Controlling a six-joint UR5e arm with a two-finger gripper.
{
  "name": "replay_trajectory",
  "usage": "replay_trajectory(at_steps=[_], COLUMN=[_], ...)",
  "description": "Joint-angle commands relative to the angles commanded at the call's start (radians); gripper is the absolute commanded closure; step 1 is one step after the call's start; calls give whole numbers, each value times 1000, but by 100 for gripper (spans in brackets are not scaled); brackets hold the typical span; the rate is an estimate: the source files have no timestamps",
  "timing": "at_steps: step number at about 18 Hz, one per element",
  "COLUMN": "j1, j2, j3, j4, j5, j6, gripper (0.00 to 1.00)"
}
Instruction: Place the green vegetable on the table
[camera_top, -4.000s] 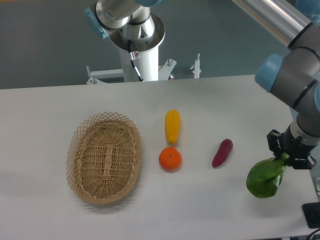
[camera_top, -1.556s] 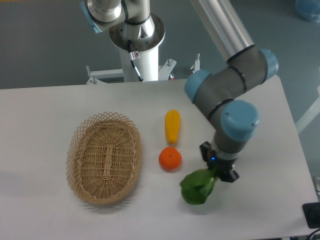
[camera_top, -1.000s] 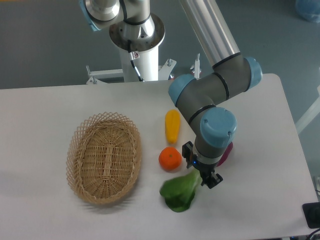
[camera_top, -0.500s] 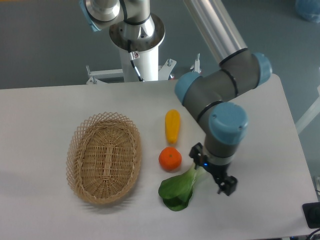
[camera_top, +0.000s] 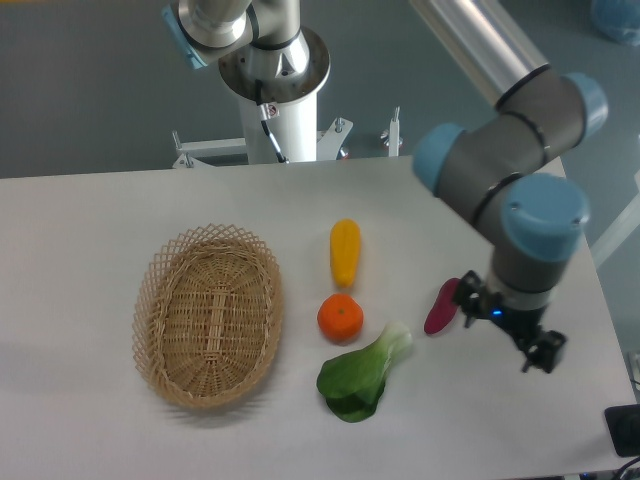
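Observation:
The green vegetable (camera_top: 361, 372) lies on the white table (camera_top: 90, 420), just below and right of the orange, its pale stalk end pointing up right. Nothing holds it. My gripper (camera_top: 505, 328) hangs open and empty to the right of it, above the table's right part, with one finger beside the purple piece (camera_top: 441, 306) and the other further right.
An orange (camera_top: 340, 318) and a yellow oblong vegetable (camera_top: 345, 252) lie in the middle. An oval wicker basket (camera_top: 209, 313) stands at the left, empty. The arm's base (camera_top: 275, 75) rises behind the table's far edge. A dark object (camera_top: 624, 430) sits at the right corner.
The gripper carried the green vegetable from the right to below the orange, let it go, and has moved away to the right. The vegetable now lies still on the table.

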Motion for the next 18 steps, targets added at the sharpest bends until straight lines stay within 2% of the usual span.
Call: replay_trajectory(at_steps=[2,4,8,14,18], j1=[17,41,83,100,98], j2=[-23,-41,-43,-58,-40], j3=[35,60,68,75,20], j4=[-32,-38,-95,-94,-46], j5=[-5,-14,-84,-86,-86], j6=[11,46,89,120,114], gripper=[0,0,0,0,0])
